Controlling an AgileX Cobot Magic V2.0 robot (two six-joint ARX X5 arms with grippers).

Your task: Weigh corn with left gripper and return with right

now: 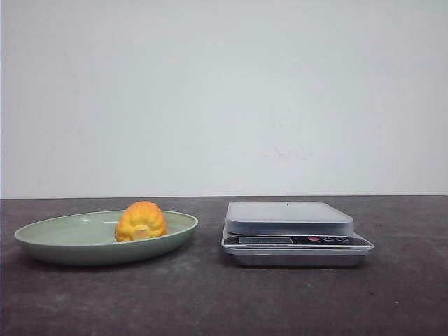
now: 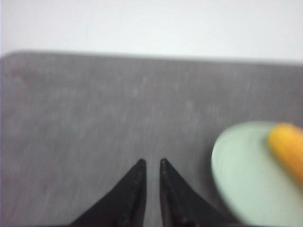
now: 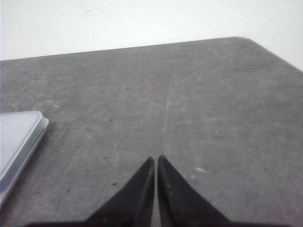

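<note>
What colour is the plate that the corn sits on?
Pale green plate, clearest in the front view, under the yellow-orange corn.

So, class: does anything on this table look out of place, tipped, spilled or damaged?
Nothing stands out. The corn sits in the green plate, the scale sits level beside it with nothing on it, and both grippers hold nothing.

One corn piece, one green plate, one digital scale, one table, two grippers, left gripper, right gripper.
</note>
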